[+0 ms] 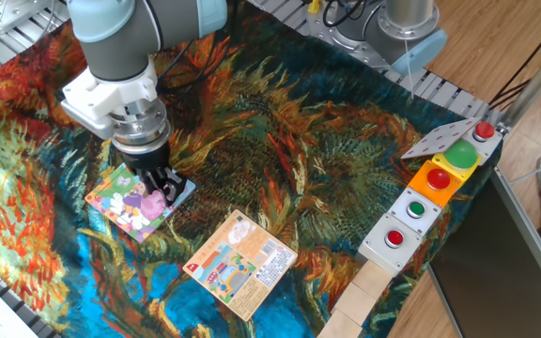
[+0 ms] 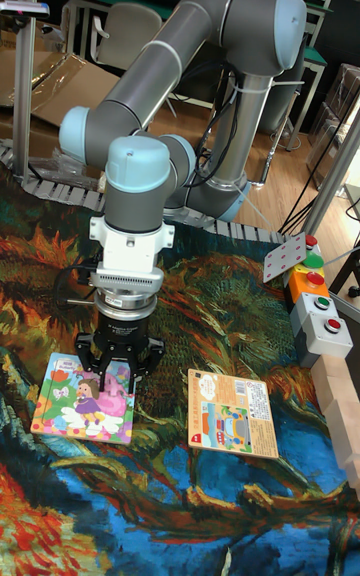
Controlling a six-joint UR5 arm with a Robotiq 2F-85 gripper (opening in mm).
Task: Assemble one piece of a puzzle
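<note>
Gripper: lowered over right-hand corner of puzzle, pointing straight down. Fingers standing a little apart, tips at or just above board surface; contact not resolvable in either view. Whether anything clamped between them: cannot tell.

Piece: small pink-lilac shape at fingertips, on or just over board near right edge. Seated flush or riding proud: not discernible.

Puzzle: square cartoon board, lying flat on patterned cloth of desk, turned diagonally to fixed view.

Card: orange-peach printed rectangle, near puzzle on right, apart from it.

Button boxes: far right desk edge, well apart.

Risks, judged:
- Knobs out of line with recess; downward press then jams piece atop neighbours, or pops them loose.
- Board unanchored on soft cloth; sideways load from fingers likely to slide or rotate it, losing alignment.
- Release before full seating; piece tilts up or sticks to a finger and lifts away on retreat.
- Excess descent; fingertips scrape printed surface.
</note>
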